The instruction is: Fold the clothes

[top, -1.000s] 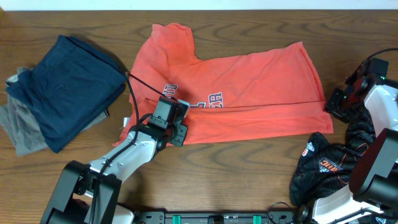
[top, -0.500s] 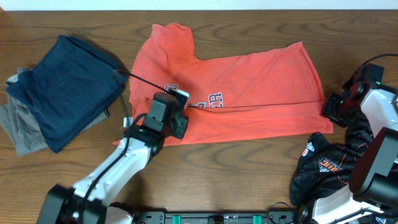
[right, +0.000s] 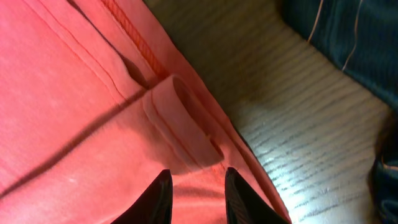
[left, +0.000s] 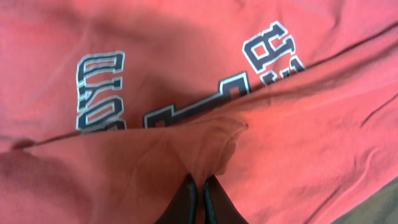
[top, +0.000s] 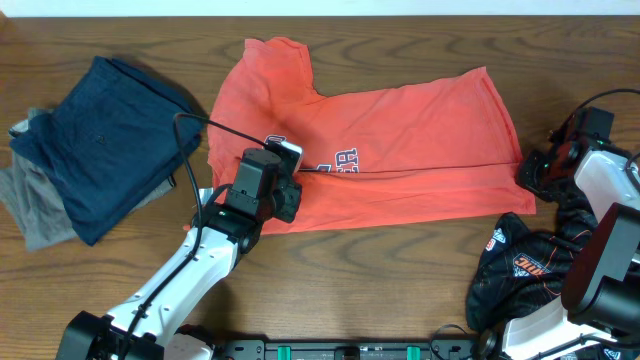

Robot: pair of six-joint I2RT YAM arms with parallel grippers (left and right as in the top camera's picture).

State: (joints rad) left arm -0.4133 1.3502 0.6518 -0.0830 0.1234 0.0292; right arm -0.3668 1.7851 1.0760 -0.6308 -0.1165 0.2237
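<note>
Okay, left gripper (left: 199,186) is clamped on the shirt (top: 400,130). Right gripper (right: 196,186) straddles the hem (right: 180,130), narrowly open; I'd grab both layers together.

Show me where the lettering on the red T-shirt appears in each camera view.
Overhead: lettering mid-frame, along the T-shirt's folded edge.
Left wrist: lettering across the upper half, partly tucked under the fold.
Right wrist: not in it; only the hem shows.
Shared landmark: the coral T-shirt fabric.

Brown wood-grain table (top: 380,290), white strip (top: 400,5) beyond
</note>
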